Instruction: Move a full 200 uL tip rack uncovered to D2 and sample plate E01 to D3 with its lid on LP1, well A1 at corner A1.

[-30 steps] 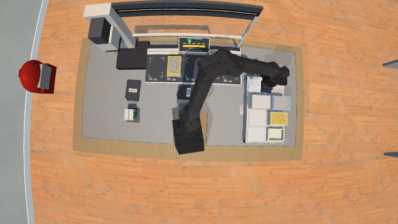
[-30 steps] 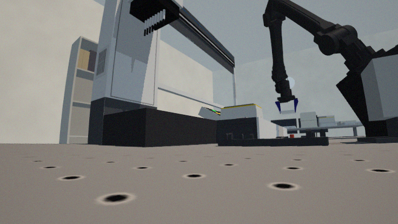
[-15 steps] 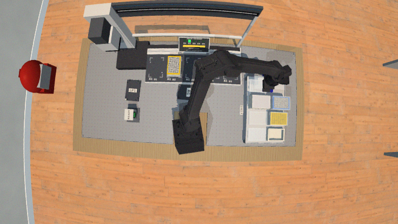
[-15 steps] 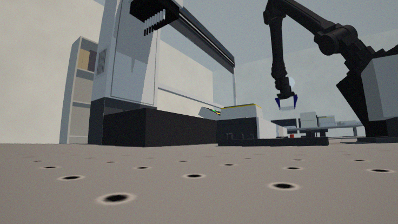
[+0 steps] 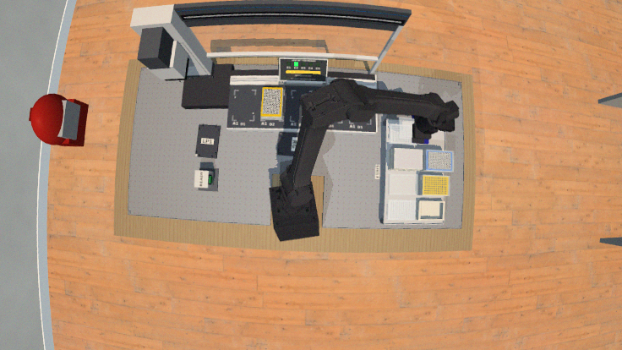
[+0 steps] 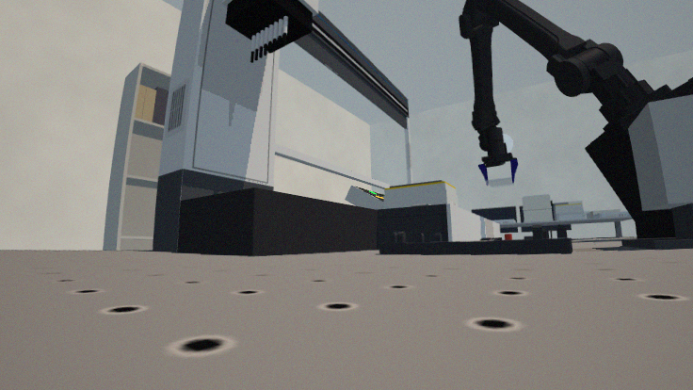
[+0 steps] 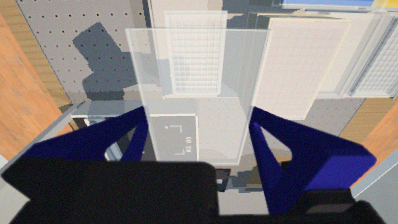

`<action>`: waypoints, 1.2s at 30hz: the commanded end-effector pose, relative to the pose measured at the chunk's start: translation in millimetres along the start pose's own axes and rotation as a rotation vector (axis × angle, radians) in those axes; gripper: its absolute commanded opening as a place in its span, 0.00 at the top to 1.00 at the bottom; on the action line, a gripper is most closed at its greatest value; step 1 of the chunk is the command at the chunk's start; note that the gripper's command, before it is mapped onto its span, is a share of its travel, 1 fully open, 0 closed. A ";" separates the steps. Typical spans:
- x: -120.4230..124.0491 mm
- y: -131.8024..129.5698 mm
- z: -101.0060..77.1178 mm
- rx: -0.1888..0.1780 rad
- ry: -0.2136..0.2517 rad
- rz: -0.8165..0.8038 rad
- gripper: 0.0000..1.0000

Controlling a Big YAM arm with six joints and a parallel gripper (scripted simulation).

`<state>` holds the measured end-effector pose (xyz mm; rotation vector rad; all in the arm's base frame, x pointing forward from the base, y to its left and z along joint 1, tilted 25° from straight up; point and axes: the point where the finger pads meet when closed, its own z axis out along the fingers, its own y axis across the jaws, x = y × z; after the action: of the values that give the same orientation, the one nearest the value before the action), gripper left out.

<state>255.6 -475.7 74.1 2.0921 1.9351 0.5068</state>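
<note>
My gripper (image 5: 423,137) (image 6: 498,174) (image 7: 198,111) is shut on a clear plate lid (image 6: 499,183) (image 7: 150,60) and holds it level, well above the back end of the SHELF (image 5: 386,173). Under the lid in the wrist view lies the white sample plate (image 7: 195,20) (image 5: 397,130) with its grid of wells uncovered. A yellow tip rack (image 5: 272,102) (image 6: 420,193) sits on deck position D2 with no cover, showing pale rings on grey. Lid park LP1 (image 5: 208,137) is a dark pad left of the deck. My arm hides most of D3.
On the SHELF stand a blue-rimmed rack (image 5: 439,160), a yellow rack (image 5: 435,184), a cream item (image 5: 430,209) and several white covered blocks (image 5: 407,158). The READY key (image 5: 204,178) is below LP1. The handler's gantry (image 5: 286,15) spans the deck.
</note>
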 end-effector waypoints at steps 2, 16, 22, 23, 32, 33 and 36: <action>-22.6 17.5 -43.5 -0.038 -0.076 -0.030 1.00; -22.0 16.4 -64.7 -0.038 -0.078 -0.029 1.00; -21.5 16.0 -75.0 -0.036 -0.079 -0.029 1.00; -21.4 16.0 -76.7 -0.036 -0.079 -0.029 1.00; -20.5 15.8 -90.5 -0.037 -0.080 -0.030 1.00; -20.5 15.8 -90.5 -0.037 -0.080 -0.030 1.00; -20.6 14.4 -91.6 -0.033 -0.073 -0.027 1.00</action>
<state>235.6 -478.7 121.4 2.0893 1.9376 0.5085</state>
